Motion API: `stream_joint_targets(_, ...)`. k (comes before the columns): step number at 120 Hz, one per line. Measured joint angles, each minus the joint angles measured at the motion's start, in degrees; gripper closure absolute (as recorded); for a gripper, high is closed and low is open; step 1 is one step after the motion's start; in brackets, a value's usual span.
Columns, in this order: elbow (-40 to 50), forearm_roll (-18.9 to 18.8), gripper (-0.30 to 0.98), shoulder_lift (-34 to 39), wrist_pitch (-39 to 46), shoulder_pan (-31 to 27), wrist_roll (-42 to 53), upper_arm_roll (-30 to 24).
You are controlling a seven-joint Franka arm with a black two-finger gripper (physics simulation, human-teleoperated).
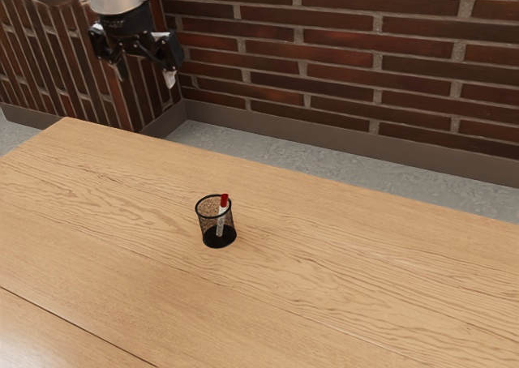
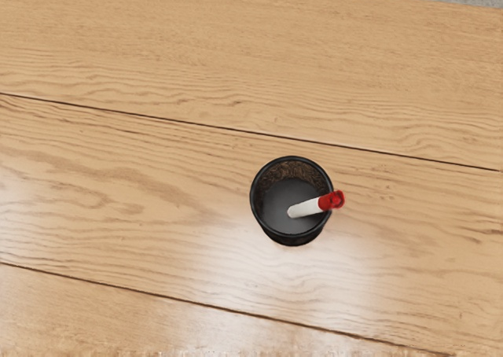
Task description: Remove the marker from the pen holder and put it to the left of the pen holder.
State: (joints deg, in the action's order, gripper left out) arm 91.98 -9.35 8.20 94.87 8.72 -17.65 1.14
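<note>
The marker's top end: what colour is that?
Red; the end of the marker leaning on the holder's rim shows best in the wrist view.

I see 1 pen holder [image 1: 217, 240], which is black and round, with a wall of fine mesh and an open top. It stands upright on the wooden table [image 1: 340, 271]. Inside it there is 1 marker [image 2: 305, 208], of 2 colours: the body is white and the upper end is red. This marker is not fully straight; it is tilted and leans to the rim, on the side of the exterior view's right. Its red end comes out above the rim.
</note>
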Motion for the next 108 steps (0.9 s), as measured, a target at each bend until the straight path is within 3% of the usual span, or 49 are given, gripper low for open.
stream_joint_targets(25, 1.9, 1.7, 0.00, -1.9, -3.4, 0.2, -1.1, 1.0)
stream_joint_targets(41, 3.8, 1.9, 0.00, -8.9, -1.4, -0.1, -1.7, 1.1)
stream_joint_targets(63, 10.6, 2.2, 0.00, -14.5, 9.3, -0.4, -2.4, -0.3)
stream_joint_targets(108, 10.5, 4.4, 0.00, -24.3, 25.0, 0.0, -1.7, -1.0)
